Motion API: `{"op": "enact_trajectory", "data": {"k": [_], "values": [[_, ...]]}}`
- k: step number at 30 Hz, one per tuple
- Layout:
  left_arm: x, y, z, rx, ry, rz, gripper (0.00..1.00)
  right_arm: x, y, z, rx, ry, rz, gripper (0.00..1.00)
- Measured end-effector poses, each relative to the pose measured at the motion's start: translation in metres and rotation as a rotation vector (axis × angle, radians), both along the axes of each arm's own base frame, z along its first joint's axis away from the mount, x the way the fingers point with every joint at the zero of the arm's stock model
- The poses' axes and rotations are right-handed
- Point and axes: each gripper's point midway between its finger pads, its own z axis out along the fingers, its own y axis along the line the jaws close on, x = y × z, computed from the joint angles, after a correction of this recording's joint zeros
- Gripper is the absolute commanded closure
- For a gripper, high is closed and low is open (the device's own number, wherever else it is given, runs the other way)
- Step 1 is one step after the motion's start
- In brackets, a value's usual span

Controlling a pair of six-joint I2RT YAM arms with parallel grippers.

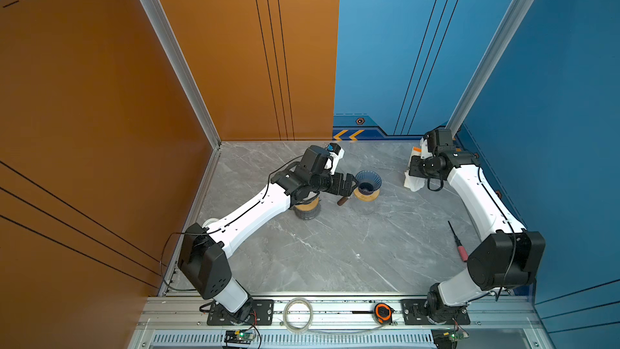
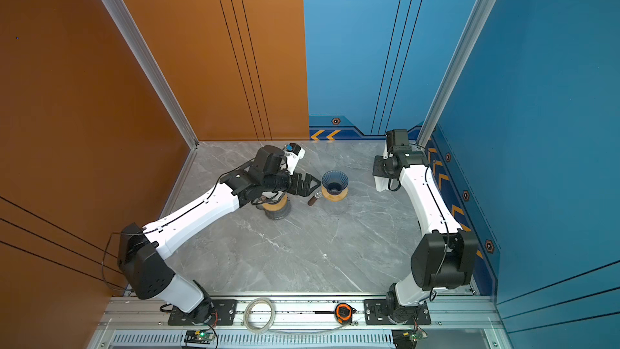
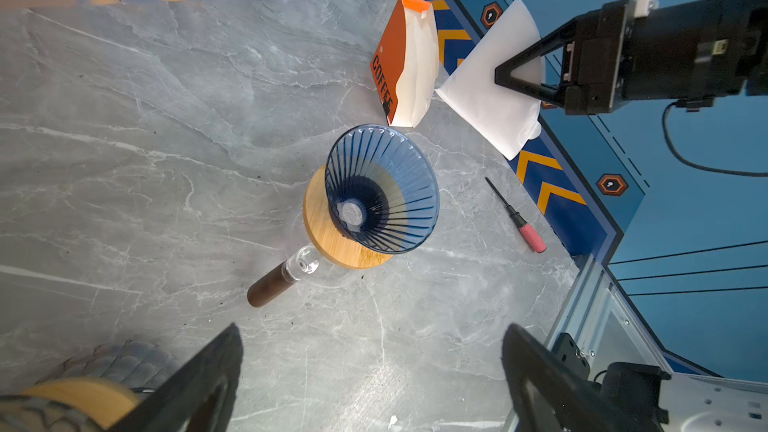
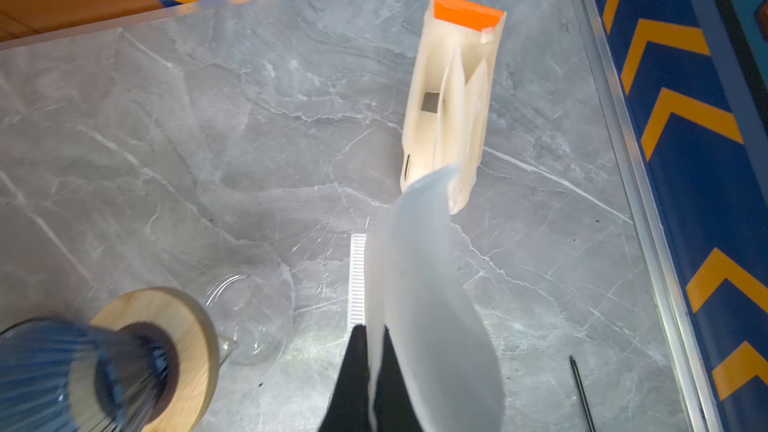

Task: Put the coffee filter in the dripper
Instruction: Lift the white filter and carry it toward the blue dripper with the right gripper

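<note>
**Filter in the right claw, not yet in the dripper**

On the front rail lie a coil of clear tubing (image 1: 298, 315) and an orange tape measure (image 1: 383, 312). Farther in, a red-handled screwdriver (image 1: 458, 242) lies on the grey marble tabletop (image 1: 335, 256) near the right arm. Past mid-table the left gripper (image 3: 372, 347) hovers, jaws spread wide with nothing between them, just beside the blue ribbed dripper (image 3: 382, 189); a wood-collared ribbed vessel (image 1: 307, 208) stands under its wrist. The dripper sits on a bamboo collar (image 3: 332, 238) atop a glass carafe (image 4: 249, 317) with a dark handle (image 3: 270, 286). Right of it and apart, the right gripper (image 3: 498, 73) has its jaws closed on the white paper coffee filter (image 3: 486, 93), which hangs from them. Behind, near the rear right corner, stands the orange filter pack (image 3: 409, 64), open at the top
</note>
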Motion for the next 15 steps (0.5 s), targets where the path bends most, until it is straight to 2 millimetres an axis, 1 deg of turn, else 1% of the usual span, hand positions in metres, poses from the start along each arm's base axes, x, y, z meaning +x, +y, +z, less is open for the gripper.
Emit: {"op": "enact_trajectory", "data": {"k": [4, 8, 12, 15], "values": [[-0.002, 0.002, 0.007, -0.007, -0.012, -0.001, 0.02, -0.010, 0.023, 0.025, 0.010, 0.006, 0.093, 1.00], [-0.004, 0.004, 0.008, -0.005, -0.009, -0.001, 0.02, -0.022, 0.051, 0.047, 0.015, 0.006, 0.192, 1.00], [-0.007, 0.008, 0.012, -0.006, -0.011, 0.002, 0.02, -0.035, 0.076, 0.064, 0.015, 0.006, 0.274, 1.00], [-0.009, 0.013, 0.018, -0.014, -0.022, 0.010, 0.02, -0.039, 0.094, 0.074, 0.013, 0.005, 0.323, 1.00]]}}
